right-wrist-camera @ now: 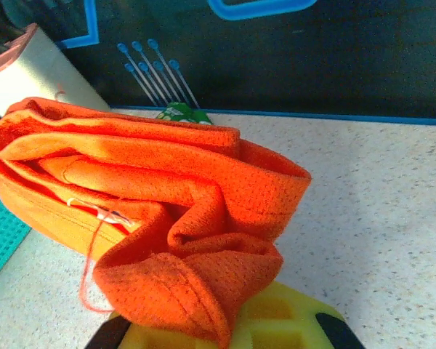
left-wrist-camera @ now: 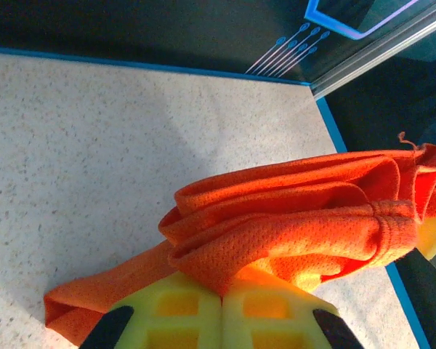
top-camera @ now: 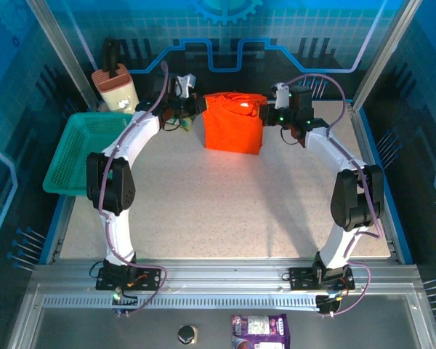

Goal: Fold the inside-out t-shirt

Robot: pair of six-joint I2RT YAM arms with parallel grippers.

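Observation:
The inside-out t-shirt (top-camera: 232, 123) is a bright orange-red bundle at the far middle of the table, stretched between my two grippers. My left gripper (top-camera: 197, 107) holds its left upper edge and my right gripper (top-camera: 268, 113) its right upper edge. In the left wrist view the yellow-green jaws of the left gripper (left-wrist-camera: 223, 292) are pressed together with a fold of the t-shirt (left-wrist-camera: 298, 218) pinched between them. Seen from the right wrist, the right gripper (right-wrist-camera: 232, 329) is shut on a bunched hem of the t-shirt (right-wrist-camera: 167, 189), which drapes over its fingers.
A teal mesh basket (top-camera: 76, 156) overhangs the table's left edge. A beige container with a dark handle (top-camera: 115, 87) stands at the back left. A small green thing (right-wrist-camera: 178, 113) lies left of the shirt. A purple packet (top-camera: 260, 331) lies in front of the near rail. Glass walls close the back.

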